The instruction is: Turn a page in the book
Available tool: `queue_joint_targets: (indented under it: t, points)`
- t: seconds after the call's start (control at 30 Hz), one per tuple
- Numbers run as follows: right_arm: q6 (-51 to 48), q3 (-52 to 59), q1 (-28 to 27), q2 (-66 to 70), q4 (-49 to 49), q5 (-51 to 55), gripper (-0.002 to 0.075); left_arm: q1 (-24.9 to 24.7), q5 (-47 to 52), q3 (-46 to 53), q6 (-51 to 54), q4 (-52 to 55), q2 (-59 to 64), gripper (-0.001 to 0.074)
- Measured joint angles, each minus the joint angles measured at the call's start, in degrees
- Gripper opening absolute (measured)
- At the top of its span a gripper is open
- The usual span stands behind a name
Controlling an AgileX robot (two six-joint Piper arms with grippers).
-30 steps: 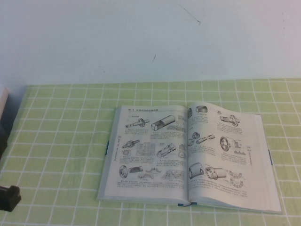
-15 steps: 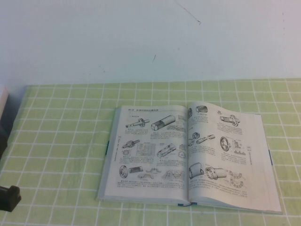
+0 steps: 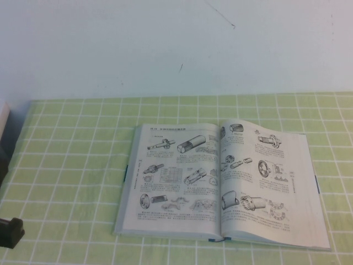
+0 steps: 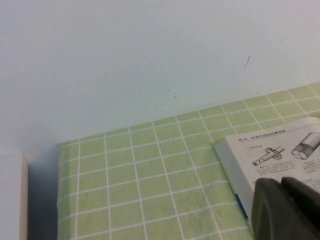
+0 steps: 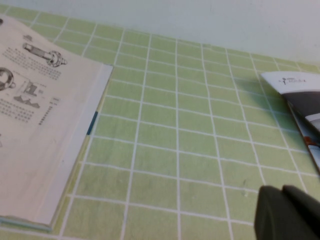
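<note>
The book (image 3: 220, 182) lies open and flat on the green checked cloth, right of centre, with bluish-grey cover edges. Both open leaves show gear and shaft drawings. The page (image 3: 174, 176) lies flat on the left side with its gear drawings up; its photo face is hidden. The book also shows in the left wrist view (image 4: 280, 150) and the right wrist view (image 5: 40, 115). My left gripper (image 3: 10, 232) is held high at the near left, apart from the book, shut and empty (image 4: 282, 187). My right gripper (image 5: 282, 192) is shut and empty over bare cloth to the right of the book, outside the high view.
A white object (image 3: 3, 116) stands at the table's left edge, also in the left wrist view (image 4: 12, 195). A glossy printed sheet (image 5: 300, 100) lies on the cloth right of the book. A pale wall runs behind the table.
</note>
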Motion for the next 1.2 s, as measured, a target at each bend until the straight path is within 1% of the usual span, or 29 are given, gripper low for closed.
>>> queue_joint_targets:
  t: [1.0, 1.1, 1.2]
  points:
    - [0.3, -0.1, 0.0, 0.0, -0.3, 0.4, -0.0002, 0.0, 0.0, 0.0, 0.2, 0.1, 0.0, -0.0004]
    - [0.3, -0.1, 0.0, 0.0, -0.3, 0.5, -0.0002, 0.1, -0.4, 0.0, 0.5, -2.5, -0.9, -0.0004]
    - [0.3, -0.1, 0.0, 0.0, -0.4, 0.5, -0.0002, 1.2, -0.5, 0.1, 6.6, -11.7, -2.7, -0.0004]
